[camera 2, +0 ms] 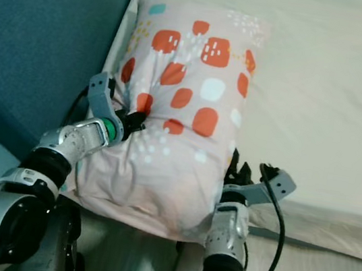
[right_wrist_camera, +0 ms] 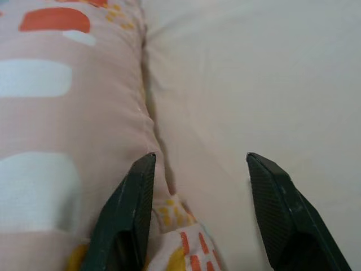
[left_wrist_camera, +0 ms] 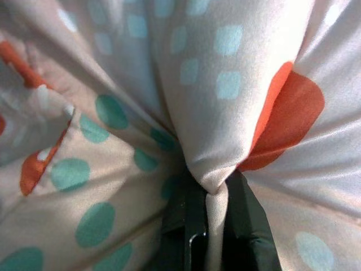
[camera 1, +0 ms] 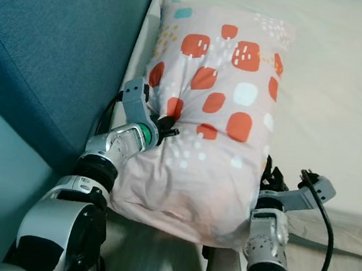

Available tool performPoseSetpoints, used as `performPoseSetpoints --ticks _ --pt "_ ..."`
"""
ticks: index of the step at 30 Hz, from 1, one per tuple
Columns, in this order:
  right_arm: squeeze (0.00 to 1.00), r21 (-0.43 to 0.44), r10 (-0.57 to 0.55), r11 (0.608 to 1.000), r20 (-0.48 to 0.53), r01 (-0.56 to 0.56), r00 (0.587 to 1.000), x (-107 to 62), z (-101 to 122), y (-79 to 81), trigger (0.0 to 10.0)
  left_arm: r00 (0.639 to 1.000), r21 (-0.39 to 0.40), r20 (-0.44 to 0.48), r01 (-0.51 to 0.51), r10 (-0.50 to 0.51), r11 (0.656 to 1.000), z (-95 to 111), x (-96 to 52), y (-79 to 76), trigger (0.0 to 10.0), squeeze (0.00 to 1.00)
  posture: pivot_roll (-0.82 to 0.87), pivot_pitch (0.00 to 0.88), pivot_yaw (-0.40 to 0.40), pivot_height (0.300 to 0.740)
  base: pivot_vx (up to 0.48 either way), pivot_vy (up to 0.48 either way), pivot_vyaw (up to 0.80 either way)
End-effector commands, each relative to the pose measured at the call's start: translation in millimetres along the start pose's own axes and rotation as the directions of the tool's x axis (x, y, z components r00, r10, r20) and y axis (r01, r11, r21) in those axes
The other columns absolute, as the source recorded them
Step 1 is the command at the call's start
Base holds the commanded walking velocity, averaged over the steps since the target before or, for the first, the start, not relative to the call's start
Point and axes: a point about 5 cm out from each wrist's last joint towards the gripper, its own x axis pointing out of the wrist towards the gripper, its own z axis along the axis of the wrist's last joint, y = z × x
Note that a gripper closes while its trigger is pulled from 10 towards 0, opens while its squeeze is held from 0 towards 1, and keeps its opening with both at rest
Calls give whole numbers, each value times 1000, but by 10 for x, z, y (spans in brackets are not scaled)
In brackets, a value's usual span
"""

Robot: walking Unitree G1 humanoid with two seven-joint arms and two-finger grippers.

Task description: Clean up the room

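A pink pillow (camera 1: 204, 118) with orange, white and teal patches lies on the cream bed (camera 1: 336, 97), its left side along the headboard. My left gripper (camera 1: 166, 128) presses into the pillow's left side and is shut on a fold of its fabric (left_wrist_camera: 211, 192). My right gripper (right_wrist_camera: 197, 186) stands open at the pillow's right near edge, one finger (right_wrist_camera: 127, 209) touching the pillow (right_wrist_camera: 62, 113), the other over the sheet. In the eye views the right fingers are partly hidden behind the pillow.
A teal upholstered headboard (camera 1: 52, 41) stands along the left of the bed. The cream sheet (right_wrist_camera: 259, 79) stretches flat to the right of the pillow. The mattress's near edge (camera 1: 343, 235) runs just behind my right wrist.
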Motion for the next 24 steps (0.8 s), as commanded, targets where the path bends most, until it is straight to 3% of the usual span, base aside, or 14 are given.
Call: performPoseSetpoints --ticks 1,2,6,10,13,14,15,16,20,22,23,24 --pt "0 -28 -3 1000 -27 2 1000 -7 -71 49 10000 996 -30 -82 27 -29 999 -182 31 -71 0 0 -79 203 106 566 0 0 0" --pt "0 -54 15 998 -23 -16 1000 40 -51 149 10000 996 -32 -74 48 -50 998 -135 8 -121 0 0 -71 204 106 566 0 0 0" --pt "0 -48 52 997 -7 -52 999 88 -16 269 10000 996 -14 -65 53 -54 998 -98 -33 -137 0 0 -60 204 106 566 0 0 0" --pt "0 -19 59 998 -50 -60 997 99 -86 313 10000 997 -12 -58 55 -56 998 -70 -76 -168 0 0 -58 203 106 566 0 0 0" --pt "0 34 3 999 -184 3 983 57 -286 225 10000 992 0 12 124 -124 992 98 -147 -363 0 0 -40 202 102 566 0 0 0" --pt "0 34 3 999 -184 3 983 57 -286 225 10000 992 0 12 124 -124 992 98 -147 -363 0 0 -40 202 102 566 0 0 0" --pt "0 92 -19 995 -223 40 975 66 -338 209 10000 974 22 89 206 -208 978 303 -253 -573 0 0 -33 201 102 566 0 0 0" --pt "0 121 -18 991 -234 48 972 79 -346 221 10000 961 38 123 245 -248 969 398 -314 -669 0 0 -33 201 102 566 0 0 0" --pt "0 188 27 982 -212 14 977 129 -307 296 10000 937 74 158 303 -311 950 526 -429 -814 0 0 -8 197 101 566 0 0 0" --pt "0 309 118 948 -128 -73 985 243 -164 458 10000 906 137 181 362 -382 922 677 -605 -961 0 0 11 199 103 566 0 0 0" --pt "0 309 118 948 -128 -73 985 243 -164 458 10000 906 137 181 362 -382 922 677 -605 -961 0 0 11 199 103 566 0 0 0" --pt "0 337 143 936 -90 -105 986 308 -75 527 10000 893 178 203 370 -402 912 759 -707 -999 0 0 34 199 104 566 0 0 0"
